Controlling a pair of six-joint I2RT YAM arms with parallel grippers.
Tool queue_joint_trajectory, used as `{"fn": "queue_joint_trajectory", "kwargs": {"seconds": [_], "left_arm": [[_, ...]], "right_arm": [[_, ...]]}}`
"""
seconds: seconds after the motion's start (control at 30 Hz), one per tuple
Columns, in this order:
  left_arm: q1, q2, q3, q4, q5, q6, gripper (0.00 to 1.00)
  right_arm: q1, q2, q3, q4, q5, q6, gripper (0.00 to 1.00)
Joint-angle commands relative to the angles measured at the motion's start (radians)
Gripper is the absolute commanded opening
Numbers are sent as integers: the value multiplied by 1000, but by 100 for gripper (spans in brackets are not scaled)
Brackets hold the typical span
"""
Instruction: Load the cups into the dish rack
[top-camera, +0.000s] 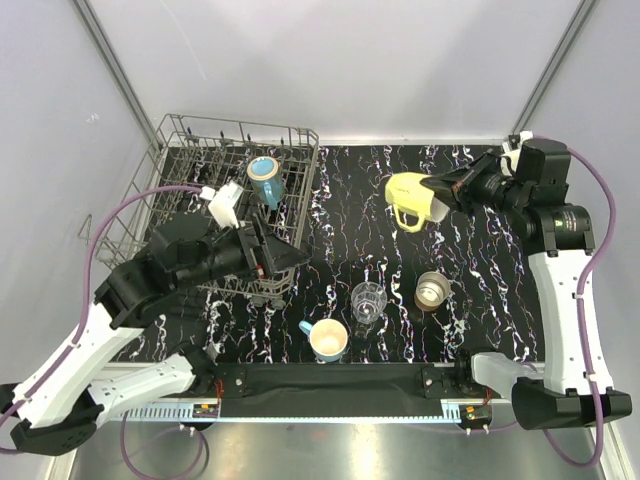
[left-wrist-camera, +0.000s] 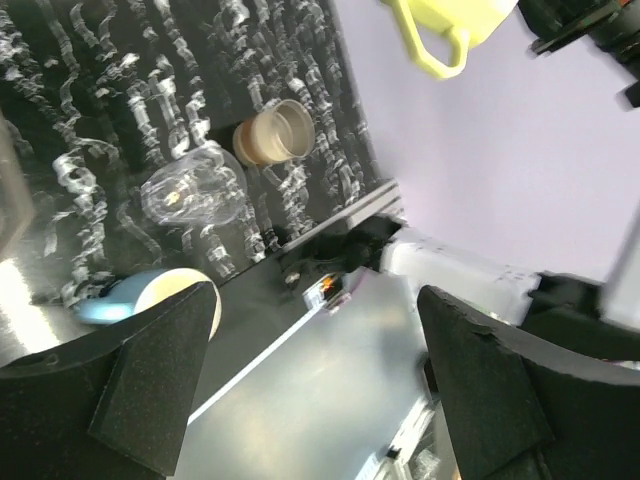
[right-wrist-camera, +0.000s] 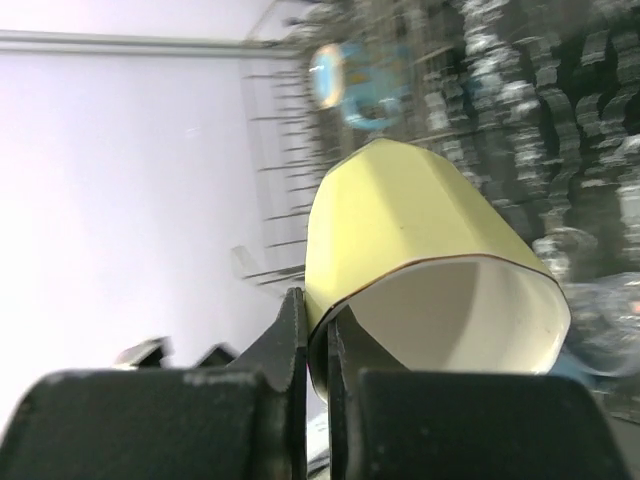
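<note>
At the far left you have the dish rack (top-camera: 175, 135), and one teal mug (top-camera: 265, 181) already lies on its side among the tines.

Just in front of the rack, your left gripper (top-camera: 290, 256) hangs with its fingers wide apart and nothing between them. It is tipped toward the right, across the table. The left wrist view looks past both pads at the cups waiting there.

Next come the three cups on the table, all upright. The light-blue mug (top-camera: 328, 339) stands at the near edge, the clear glass tumbler (top-camera: 368, 300) just beyond it, and the metal cup (top-camera: 432, 290) further right. The left arm is the nearer one to the blue mug and the tumbler.

Above the middle-right of the table, the yellow mug (top-camera: 413, 198) is up in the air, clear of the surface. Your right gripper (top-camera: 447, 193) has its fingers closed tight on the mug's wall at the rim, one inside and one outside.

The mug's long axis runs roughly level, mouth toward the claw, base pointing left, handle on the near side. The rack lies well to the left of this claw, so I judge the coming move to be a carry leftward, base first. You will probably need a wrist turn to seat the mug between the tines. Watch the left arm, which sits beside the rack's near right corner.
</note>
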Motion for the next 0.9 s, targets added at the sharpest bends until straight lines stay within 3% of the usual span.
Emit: {"fn": "queue_joint_trajectory", "kwargs": {"seconds": [0.0, 0.13, 0.17, 0.27, 0.43, 0.87], "left_arm": [[-53, -2, -44, 211, -77, -118, 87], [-135, 42, -123, 424, -133, -253, 87], [-145, 73, -126, 522, -133, -276, 87], [-183, 160, -74, 606, -138, -347, 87], [-270, 250, 53, 650, -204, -380, 87], [-338, 254, 43, 692, -347, -393, 88]], "right_arm": [[23, -31, 17, 301, -193, 245, 0], [88, -11, -1, 517, -262, 356, 0], [100, -10, 2, 545, -268, 359, 0], [128, -8, 13, 604, -283, 338, 0], [174, -22, -33, 708, -328, 339, 0], [217, -76, -87, 785, -365, 426, 0]]}}
